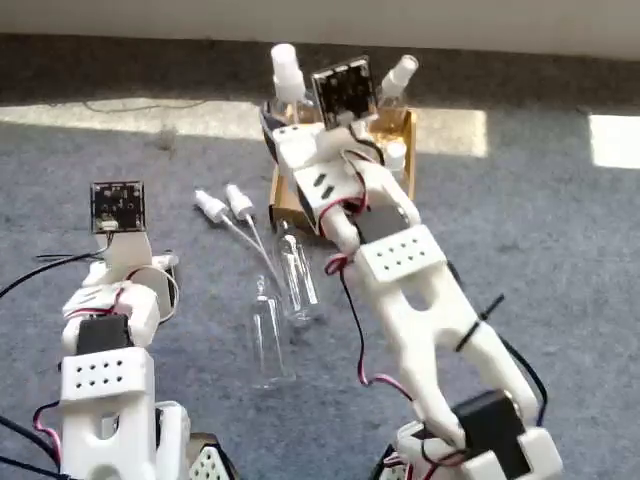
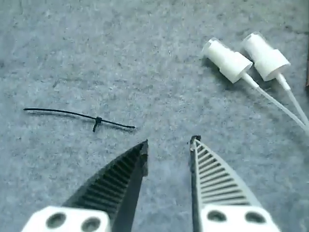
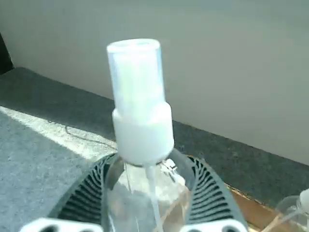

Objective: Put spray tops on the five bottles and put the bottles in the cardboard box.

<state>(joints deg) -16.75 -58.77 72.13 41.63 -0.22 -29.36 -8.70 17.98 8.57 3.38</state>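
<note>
**Three capped, two bottles left bare**

Closest in, your left gripper [image 2: 170, 141] hangs low over the grey carpet [image 2: 72, 48], jaws parted and holding nothing. A thin black cable tie [image 2: 79, 116] lies just ahead of it, off to one side.

Moving right in the high view, two white plastic spray tops [image 1: 212, 207] with long dip tubes lie side by side, nearly touching. Count them: two, both loose. They look feather-light, and the tubes look thin and bendy. My call is to pinch the stubby white collar and leave the tube free.

Next come two clear uncapped bottles [image 1: 297, 268], lying on their sides on the carpet between the arms. They look smooth, round and light, so expect them to roll or slip. Take one across the middle of its body, jaws square to it. I cannot tell whether they are glass or plastic, so squeeze gently.

Further right is the brown cardboard box [image 1: 408, 130], with two capped bottles [image 1: 400, 72] in it. Your right gripper [image 3: 149, 164] is clamped round the shoulder of a third capped bottle [image 3: 142, 130], held upright at the box's left side. I cannot tell whether it is inside the box or just above it.

The tally: five bottles, three topped and two bare, with two tops waiting.
</note>
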